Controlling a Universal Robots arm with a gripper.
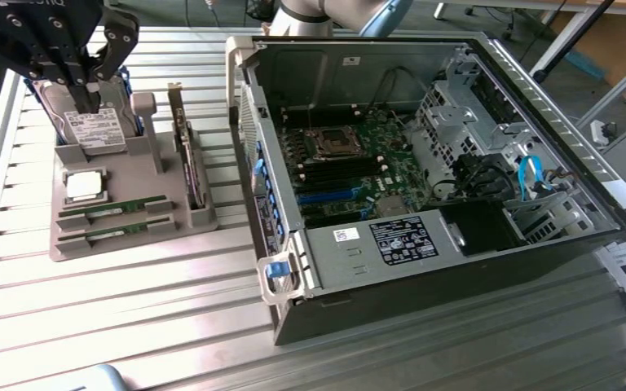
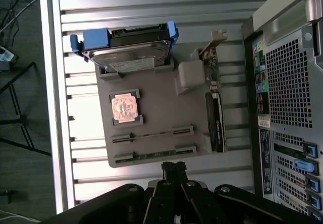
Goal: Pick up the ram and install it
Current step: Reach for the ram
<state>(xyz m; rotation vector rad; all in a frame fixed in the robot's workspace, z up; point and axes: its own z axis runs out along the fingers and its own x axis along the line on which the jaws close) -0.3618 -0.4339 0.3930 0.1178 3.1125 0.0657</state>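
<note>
Two ram sticks (image 1: 115,209) lie on edge in the slots of a grey parts holder (image 1: 128,244) at the exterior view's left; they are thin green strips, the second one (image 1: 117,231) nearer the holder's front. In the wrist view the ram (image 2: 154,155) shows from above in the holder's slots. My black gripper (image 1: 81,99) hangs above the front part of the holder, well above the ram. Its fingertips (image 2: 174,169) are pressed together and hold nothing.
The holder also carries a hard drive with blue rails (image 1: 101,130), a square processor chip (image 1: 85,186) and an expansion card (image 1: 190,163) standing on edge. An open computer case (image 1: 291,277) lies at the exterior view's right, its motherboard (image 1: 362,155) exposed. A slatted metal table (image 1: 128,318) lies underneath.
</note>
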